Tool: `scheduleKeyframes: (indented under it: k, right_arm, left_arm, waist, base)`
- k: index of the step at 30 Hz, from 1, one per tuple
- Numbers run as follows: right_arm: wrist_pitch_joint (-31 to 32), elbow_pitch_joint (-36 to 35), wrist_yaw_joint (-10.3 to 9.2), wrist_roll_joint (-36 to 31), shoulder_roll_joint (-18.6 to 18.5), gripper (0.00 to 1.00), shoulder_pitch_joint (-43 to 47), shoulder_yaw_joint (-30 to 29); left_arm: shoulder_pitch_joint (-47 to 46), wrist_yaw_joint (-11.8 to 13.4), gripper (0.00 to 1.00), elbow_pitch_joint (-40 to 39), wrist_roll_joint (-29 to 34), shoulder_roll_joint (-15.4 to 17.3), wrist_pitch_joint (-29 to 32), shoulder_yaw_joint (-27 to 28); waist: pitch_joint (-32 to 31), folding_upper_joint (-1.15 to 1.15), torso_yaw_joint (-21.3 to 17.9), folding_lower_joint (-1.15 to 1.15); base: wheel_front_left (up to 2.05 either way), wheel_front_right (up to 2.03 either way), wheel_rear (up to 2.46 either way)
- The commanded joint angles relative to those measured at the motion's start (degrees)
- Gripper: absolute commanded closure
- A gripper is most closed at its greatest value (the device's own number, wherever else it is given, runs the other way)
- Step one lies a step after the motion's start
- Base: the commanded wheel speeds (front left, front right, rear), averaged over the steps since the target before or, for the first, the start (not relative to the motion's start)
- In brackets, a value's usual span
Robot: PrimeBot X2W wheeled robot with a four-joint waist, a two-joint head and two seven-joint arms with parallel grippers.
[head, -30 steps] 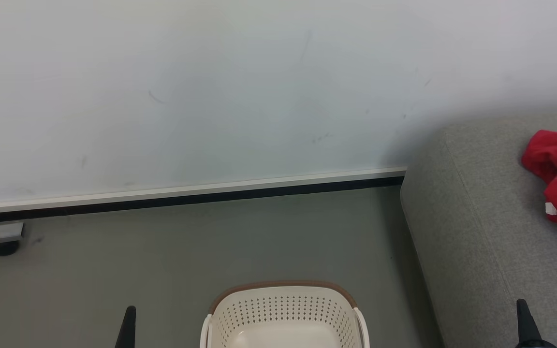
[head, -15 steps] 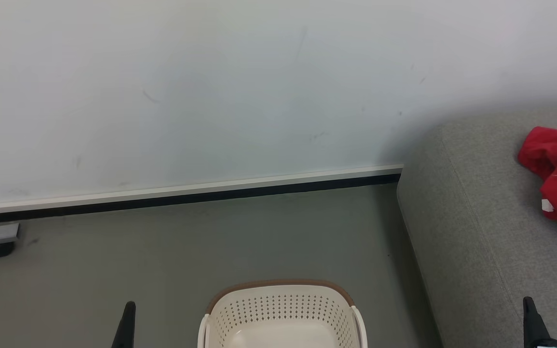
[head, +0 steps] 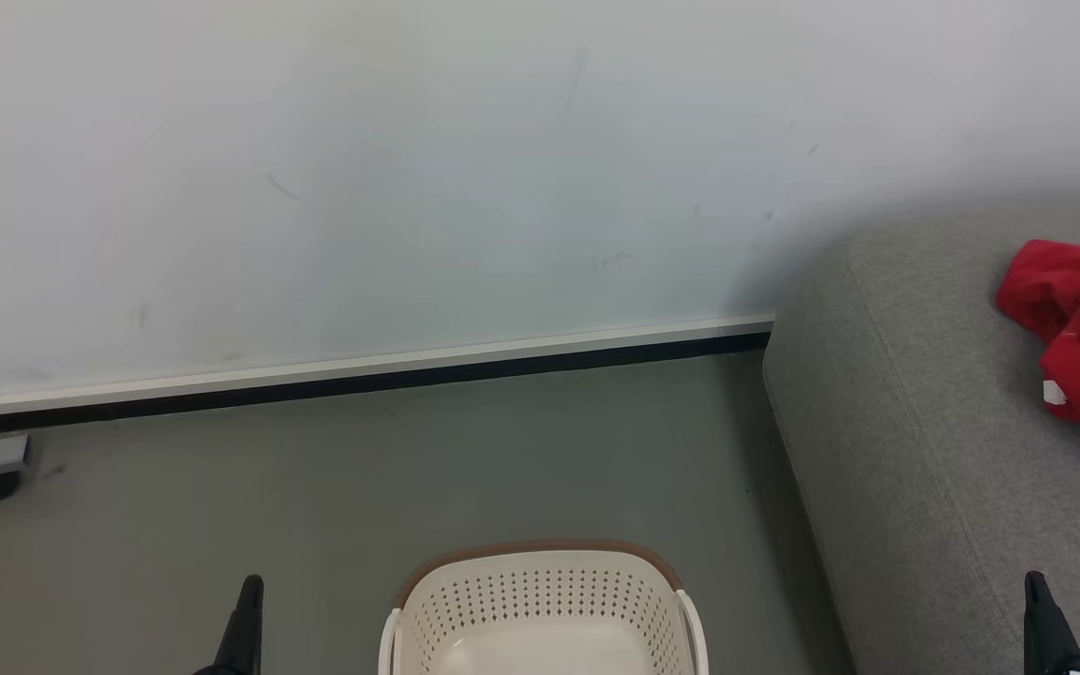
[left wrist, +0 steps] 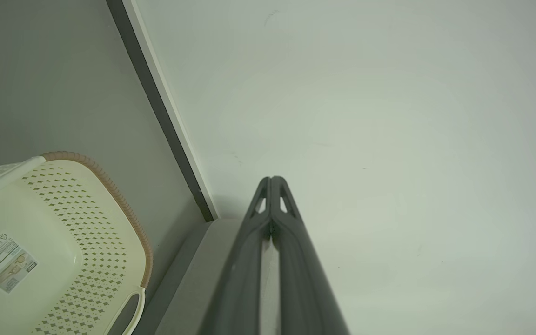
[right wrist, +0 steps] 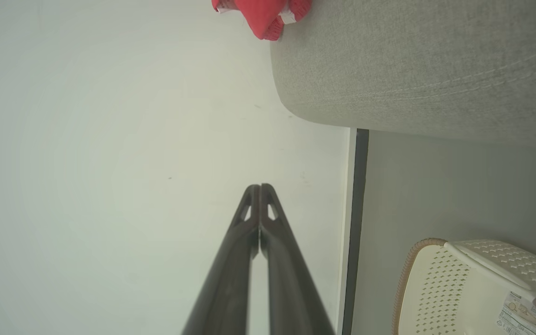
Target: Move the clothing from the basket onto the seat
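Big pale wall (head: 409,187) fills the back, directly beyond the basket, and grey floor (head: 315,487) runs from its skirting down to the basket. To the basket's right sits the light-grey sofa (head: 924,450), its rounded end close beside the basket but not touching it.

The laundry basket (head: 540,600) itself is dead centre and low, brown rim at the far side. What shows of its inside is bare cream plastic, and the left wrist view catches a label (left wrist: 2,263) on its bottom, no fabric over it.

There's the clothing (head: 1079,347): a crumpled red bundle with white trim, up on the sofa, well right of the basket, cut off by the picture's edge.

Now the claws. Left claw (head: 251,591) is left of the basket, clenched on nothing, fingers pressed together. Right claw (head: 1037,586) is right of the basket over the sofa, also clenched and empty.

The red bundle lies ahead of the right claw, so that arm is far nearer. From here the job looks far from done.
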Motion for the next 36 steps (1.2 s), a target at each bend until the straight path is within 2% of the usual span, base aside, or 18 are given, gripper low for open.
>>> scheduleKeyframes:
  k: [1,18,36]
  right_arm:
    - [0.48,-0.52,0.02,1.65,-0.05,1.0,0.66,-0.36]
    - [2.25,-1.38,0.02,8.81,-0.05,1.0,0.93,-1.48]
    - [2.12,-1.35,0.02,8.57,-0.04,1.0,0.93,-1.42]
  left_arm:
    - [-0.69,-0.36,1.0,0.29,-1.55,0.08,0.48,0.18]
    - [-1.38,-0.55,1.0,0.88,-7.65,0.08,2.03,0.24]
    - [-1.37,-0.55,1.0,0.83,-7.42,0.08,1.91,0.22]
  waist:
    - [0.06,0.0,-0.09,0.0]
    - [0.4,0.0,-0.76,0.0]
    - [0.4,0.0,-0.76,0.0]
  base:
    - [0.0,0.0,0.0]
    - [0.0,0.0,0.0]
    - [0.0,0.0,0.0]
